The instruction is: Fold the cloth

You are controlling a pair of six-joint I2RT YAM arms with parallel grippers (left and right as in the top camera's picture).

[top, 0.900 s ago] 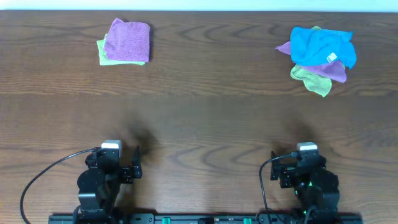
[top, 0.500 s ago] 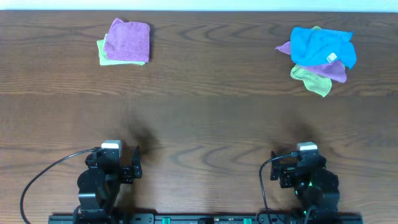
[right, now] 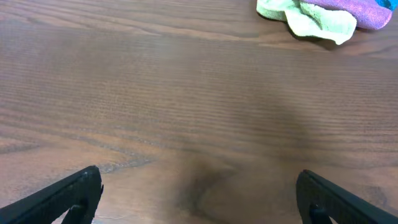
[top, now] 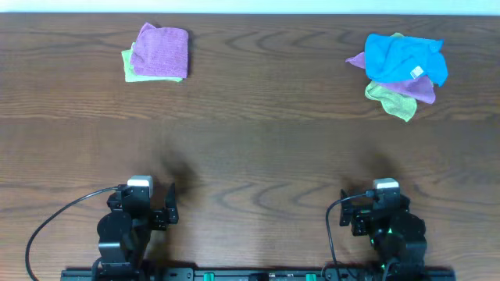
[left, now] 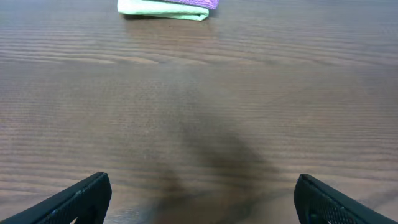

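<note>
The sky-blue cloth (top: pixel 402 56) lies crumpled at the far right of the table, on top of a heap of other cloths, its small white tag (top: pixel 417 72) showing near its right edge. A sliver of it shows in the right wrist view (right: pixel 384 4) at the top right corner. My left gripper (top: pixel 160 201) is open and empty at the near left edge. My right gripper (top: pixel 373 204) is open and empty at the near right edge, far from the cloth. In the wrist views both grippers, left (left: pixel 202 196) and right (right: pixel 199 196), show spread fingertips over bare wood.
Under the blue cloth lie a loose purple cloth (top: pixel 414 87) and a light green cloth (top: pixel 391 100). A folded purple cloth (top: pixel 161 50) on a folded light green cloth (top: pixel 129 66) sits far left. The table (top: pixel 258 148) is dark wood.
</note>
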